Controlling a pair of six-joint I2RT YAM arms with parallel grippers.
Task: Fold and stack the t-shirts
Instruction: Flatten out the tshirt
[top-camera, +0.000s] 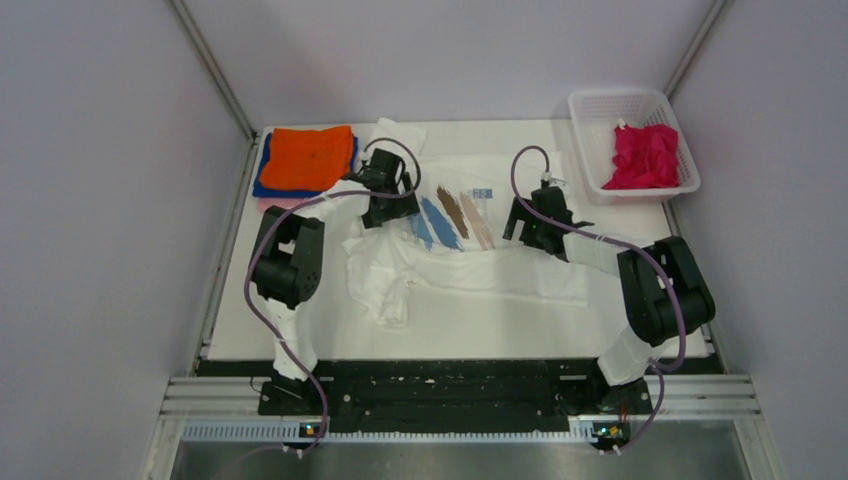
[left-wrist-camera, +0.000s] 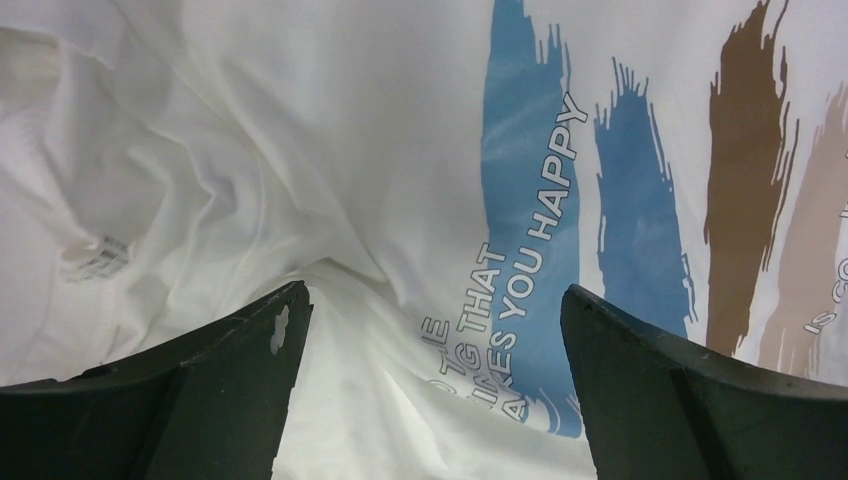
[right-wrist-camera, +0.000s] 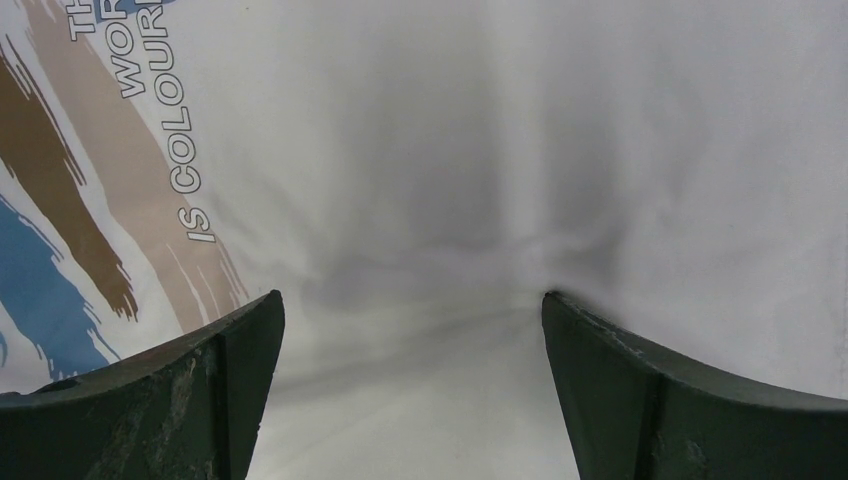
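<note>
The white t-shirt (top-camera: 490, 262) with blue, brown and tan brush strokes lies spread on the table, bunched at its left side. My left gripper (top-camera: 383, 213) is open, low over the shirt's left part beside the blue stroke (left-wrist-camera: 525, 170); its fingers (left-wrist-camera: 250, 340) straddle a raised fold. My right gripper (top-camera: 527, 228) is open, pressed down on plain white cloth (right-wrist-camera: 480, 200) right of the print. A folded orange shirt (top-camera: 308, 157) lies on a blue one (top-camera: 262, 175) at the back left, with a pink edge (top-camera: 272, 205) below. A magenta shirt (top-camera: 643, 155) sits in the basket.
The white mesh basket (top-camera: 610, 105) stands at the back right corner. Grey walls close in the table on the left, back and right. The black arm mounting rail (top-camera: 450, 385) runs along the near edge.
</note>
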